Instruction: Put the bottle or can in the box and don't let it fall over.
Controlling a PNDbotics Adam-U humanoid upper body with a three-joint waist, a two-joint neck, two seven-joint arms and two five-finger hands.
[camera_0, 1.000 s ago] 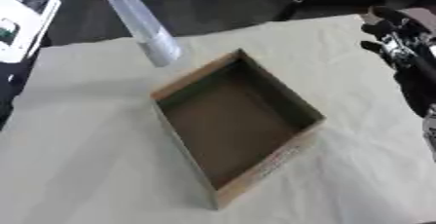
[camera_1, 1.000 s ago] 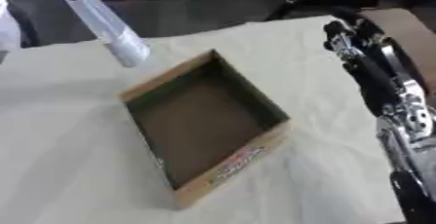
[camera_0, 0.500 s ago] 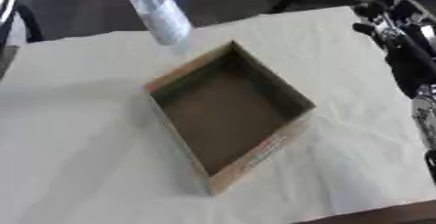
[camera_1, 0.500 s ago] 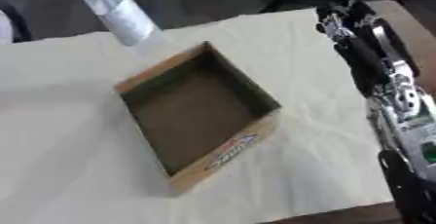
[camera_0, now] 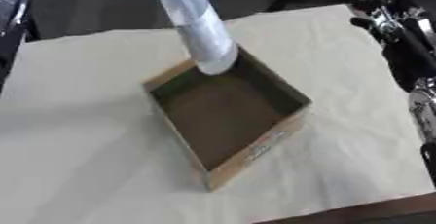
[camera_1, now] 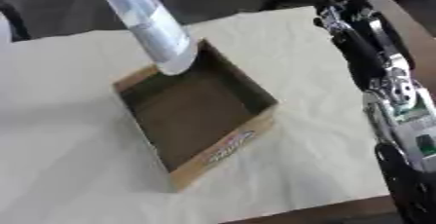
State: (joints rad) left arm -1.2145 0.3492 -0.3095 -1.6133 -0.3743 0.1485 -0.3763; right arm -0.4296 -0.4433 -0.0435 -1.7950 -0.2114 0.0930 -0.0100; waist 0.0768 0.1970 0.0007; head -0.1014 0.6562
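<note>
1. Right hand up at the far right, above the table edge, apart from everything; dark and blurred, so cannot tell whether fingers are spread or curled. Nothing seen in it.
2. Right arm running down the right side toward the near corner, silver and black, well to the side of the box.
3. Left hand out of sight: top of the bottle cut off by the upper edge, so whatever holds it unseen.
4. Bottle well to the left of the right hand, hanging in the air, pale with a white band low on the body.
5. Long axis tilted: upper end leaning away and to the left, lower end pointing down and toward the robot, over the far corner of the box.
6. Cannot tell whether the lower end touches the box wall or floats just above it.
7. Box open-topped, brown cardboard, set cornerwise on a cream cloth, empty inside.
8. Against half a second ago: bottle higher and further right, lower end now over the far corner instead of beyond it; box unmoved on the cloth.
</note>
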